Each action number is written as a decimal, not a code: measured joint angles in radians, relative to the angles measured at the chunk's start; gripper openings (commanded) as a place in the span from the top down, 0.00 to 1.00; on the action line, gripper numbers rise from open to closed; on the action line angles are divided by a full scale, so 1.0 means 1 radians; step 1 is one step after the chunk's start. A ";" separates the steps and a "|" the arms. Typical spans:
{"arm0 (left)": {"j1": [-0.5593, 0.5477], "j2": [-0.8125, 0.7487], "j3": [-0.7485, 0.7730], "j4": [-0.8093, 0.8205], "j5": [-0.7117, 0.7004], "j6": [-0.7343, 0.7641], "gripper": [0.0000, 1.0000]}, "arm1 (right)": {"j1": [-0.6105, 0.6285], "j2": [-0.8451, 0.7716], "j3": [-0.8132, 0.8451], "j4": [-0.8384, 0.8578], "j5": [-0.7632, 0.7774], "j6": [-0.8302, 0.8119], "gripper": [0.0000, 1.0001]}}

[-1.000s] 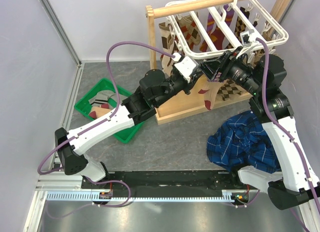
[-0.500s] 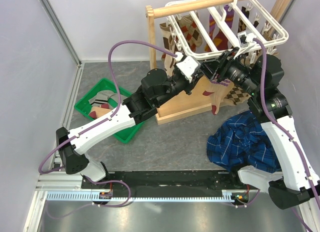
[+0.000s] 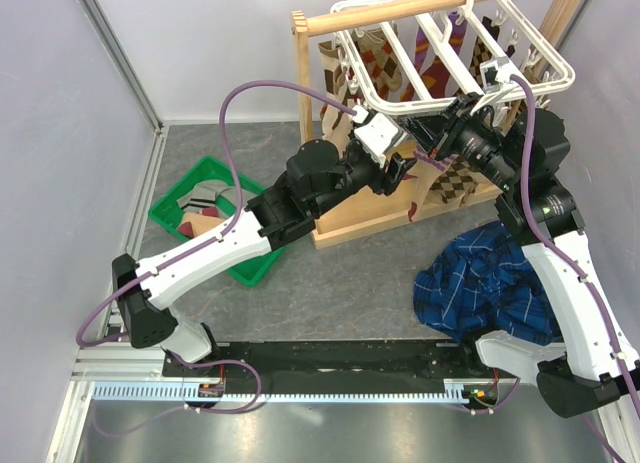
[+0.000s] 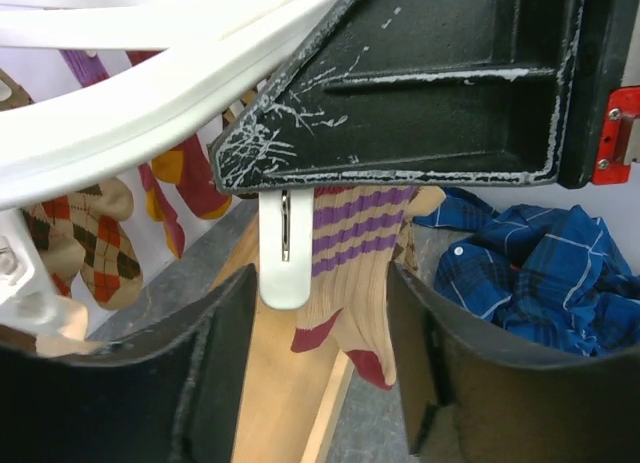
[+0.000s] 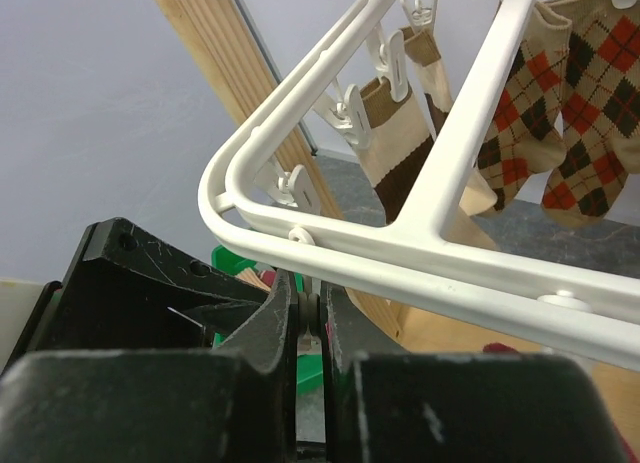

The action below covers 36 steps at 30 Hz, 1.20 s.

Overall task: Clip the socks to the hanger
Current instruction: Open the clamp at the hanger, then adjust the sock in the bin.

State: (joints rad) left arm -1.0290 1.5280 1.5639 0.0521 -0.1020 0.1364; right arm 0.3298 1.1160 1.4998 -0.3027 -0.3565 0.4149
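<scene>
Hanging limp beneath the hanger point(image 5: 330, 245), the tan sock point(image 4: 352, 283) looks light, soft and floppy, best taken by its striped cuff, where the right gripper point(image 5: 308, 318) is pinched shut on a white clip point(image 4: 283, 258) and the left gripper point(image 4: 318, 288) stands open, holding nothing.

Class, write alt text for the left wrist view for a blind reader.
A white clip hangs below the hanger, between the fingers of the open left gripper. Behind it dangles a tan sock with purple stripes and maroon toe.
</scene>
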 measured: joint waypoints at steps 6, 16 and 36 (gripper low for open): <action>0.000 -0.051 -0.057 -0.010 -0.035 -0.045 0.20 | 0.000 -0.001 0.000 0.003 0.006 0.000 0.93; 0.058 -0.379 -0.358 -0.157 -0.186 -0.264 0.20 | 0.000 -0.002 0.000 -0.004 0.020 -0.030 0.92; 0.890 -0.386 -0.633 -0.547 -0.177 -0.568 0.27 | 0.019 -0.018 -0.027 -0.024 0.071 -0.102 0.91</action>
State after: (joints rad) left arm -0.1394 1.1416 0.9310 -0.4953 -0.2787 -0.4313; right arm 0.3489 1.0981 1.4731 -0.3271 -0.2852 0.3130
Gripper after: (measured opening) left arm 0.749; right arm 0.101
